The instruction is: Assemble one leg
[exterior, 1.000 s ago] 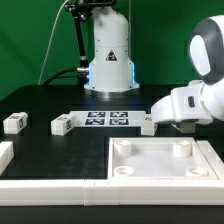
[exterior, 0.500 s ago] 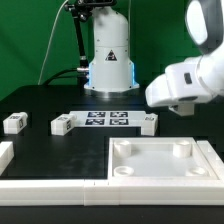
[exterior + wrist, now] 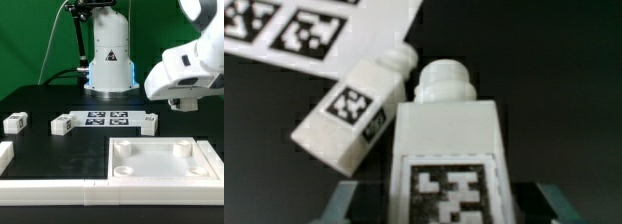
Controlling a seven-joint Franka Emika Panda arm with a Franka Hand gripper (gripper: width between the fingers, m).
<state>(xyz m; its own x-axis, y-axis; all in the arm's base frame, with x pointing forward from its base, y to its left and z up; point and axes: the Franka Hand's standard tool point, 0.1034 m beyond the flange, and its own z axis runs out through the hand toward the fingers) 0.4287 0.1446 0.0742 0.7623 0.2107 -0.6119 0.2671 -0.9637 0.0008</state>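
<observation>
In the wrist view my gripper [image 3: 446, 203] is shut on a white leg [image 3: 446, 130] with a black-and-white tag; the leg's round peg points away from the camera. A second leg [image 3: 352, 108] lies on the black table beside and below it. In the exterior view my gripper [image 3: 185, 102] hangs above the table at the exterior view's right, and the held leg shows below the hand. That second leg [image 3: 148, 122] lies by the marker board's end. Two more legs [image 3: 62, 124] [image 3: 14, 122] lie to the exterior view's left.
The marker board [image 3: 108, 119] lies mid-table and also shows in the wrist view [image 3: 295, 25]. The large white square tray [image 3: 160, 143] with round corner sockets sits in front. A white bar [image 3: 50, 187] runs along the front edge. The robot base [image 3: 108, 60] stands behind.
The arm has risen from table level beside the marker board's end to well above it. The legs lying on the table have not moved.
</observation>
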